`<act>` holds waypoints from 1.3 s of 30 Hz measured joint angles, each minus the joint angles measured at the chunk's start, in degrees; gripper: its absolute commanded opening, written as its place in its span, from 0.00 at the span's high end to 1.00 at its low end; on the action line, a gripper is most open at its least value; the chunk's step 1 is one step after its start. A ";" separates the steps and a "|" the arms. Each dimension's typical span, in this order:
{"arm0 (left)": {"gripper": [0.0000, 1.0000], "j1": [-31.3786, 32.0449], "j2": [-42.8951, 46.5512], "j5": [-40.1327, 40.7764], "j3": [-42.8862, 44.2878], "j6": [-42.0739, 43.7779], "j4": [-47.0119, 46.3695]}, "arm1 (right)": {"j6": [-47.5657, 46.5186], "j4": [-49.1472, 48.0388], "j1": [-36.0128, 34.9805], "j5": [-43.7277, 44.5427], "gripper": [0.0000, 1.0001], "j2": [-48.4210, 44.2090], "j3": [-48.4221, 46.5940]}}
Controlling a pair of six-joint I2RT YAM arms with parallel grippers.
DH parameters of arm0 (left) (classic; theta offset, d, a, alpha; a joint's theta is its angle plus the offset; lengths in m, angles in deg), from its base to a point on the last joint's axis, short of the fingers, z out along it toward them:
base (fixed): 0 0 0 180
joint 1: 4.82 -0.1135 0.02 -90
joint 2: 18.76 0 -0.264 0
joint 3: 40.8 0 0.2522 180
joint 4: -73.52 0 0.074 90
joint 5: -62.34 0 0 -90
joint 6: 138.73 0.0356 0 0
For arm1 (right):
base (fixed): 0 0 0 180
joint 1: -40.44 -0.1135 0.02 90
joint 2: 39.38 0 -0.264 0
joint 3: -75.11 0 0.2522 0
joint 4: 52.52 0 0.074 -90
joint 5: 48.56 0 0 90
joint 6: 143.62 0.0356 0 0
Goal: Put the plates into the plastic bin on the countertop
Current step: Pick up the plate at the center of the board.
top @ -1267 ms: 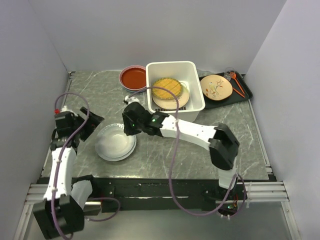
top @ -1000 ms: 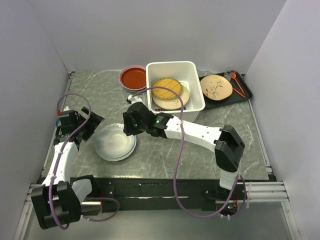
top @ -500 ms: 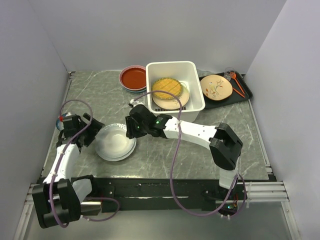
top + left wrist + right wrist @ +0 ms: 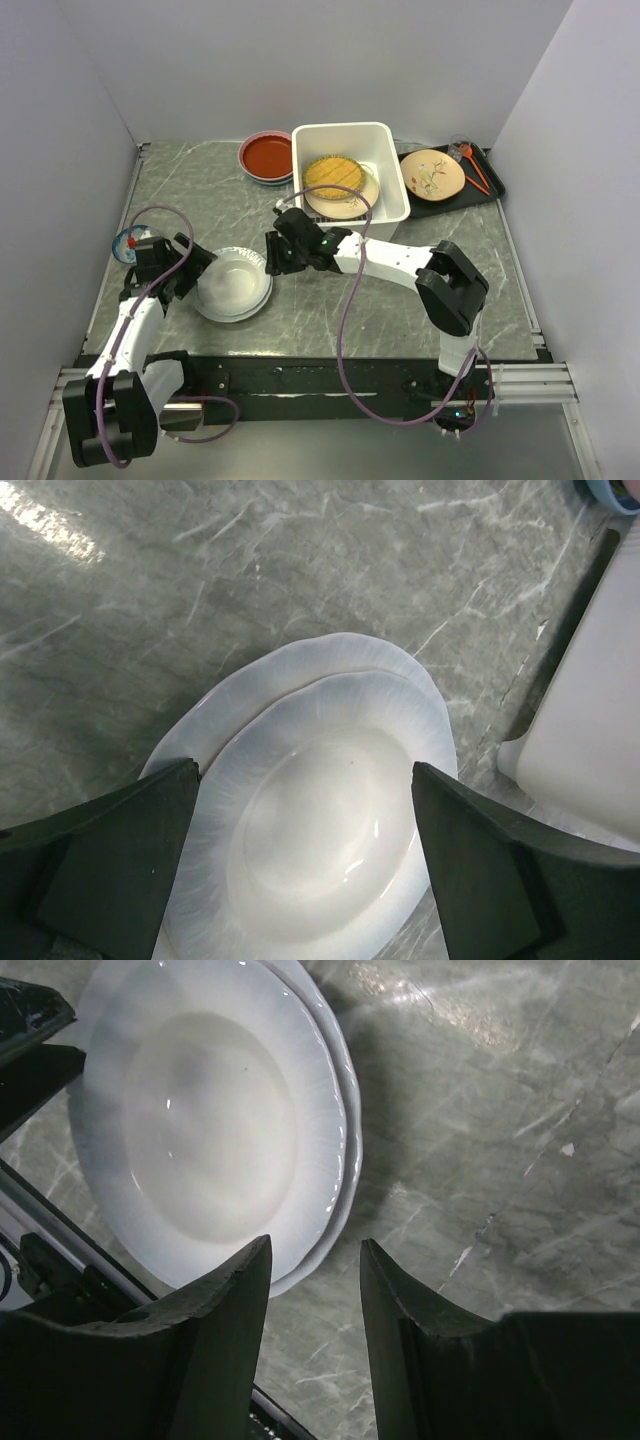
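Note:
Two stacked white plates [image 4: 235, 284] lie on the countertop [image 4: 330, 300] at the front left. My left gripper [image 4: 196, 272] is open at their left edge; in the left wrist view its jaws [image 4: 303, 768] spread wide over the white plates [image 4: 320, 850]. My right gripper [image 4: 277, 258] is open at their right edge; in the right wrist view it [image 4: 315, 1242] straddles the rim of the plates [image 4: 210, 1130]. The plastic bin [image 4: 350, 129] at the back holds a yellow lattice plate [image 4: 333, 175] on a cream plate [image 4: 350, 204].
A red plate [image 4: 268, 155] sits left of the bin. A cream branch plate [image 4: 432, 172] lies on a black tray [image 4: 490, 185] at the back right, with orange utensils. A small blue bowl [image 4: 127, 243] stands by the left wall, behind my left arm.
My left gripper has moved forward and right up to the white plates' left edge, uncovering the blue bowl. My right gripper has shifted slightly right and forward to their right edge.

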 measured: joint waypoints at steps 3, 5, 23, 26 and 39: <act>0.06 0.66 -0.44 0.15 -0.87 -0.46 -2.14 | 0.42 -0.79 0.04 -0.76 0.50 0.00 1.42; 0.07 0.92 -0.42 0.31 -1.40 -0.74 -3.37 | 0.85 -1.68 0.07 -1.40 0.50 0.00 2.43; 0.07 3.08 0.68 -0.37 -4.63 -1.18 -9.97 | 5.68 -8.68 0.11 -7.13 0.49 0.04 5.68; 0.07 3.15 0.68 -0.63 -4.87 -1.16 -10.49 | 6.45 -9.20 0.22 -7.41 0.49 0.48 5.70; 0.06 3.39 -1.33 -1.79 -4.90 -1.07 -13.11 | 9.05 -11.34 0.31 -6.60 0.49 0.52 7.63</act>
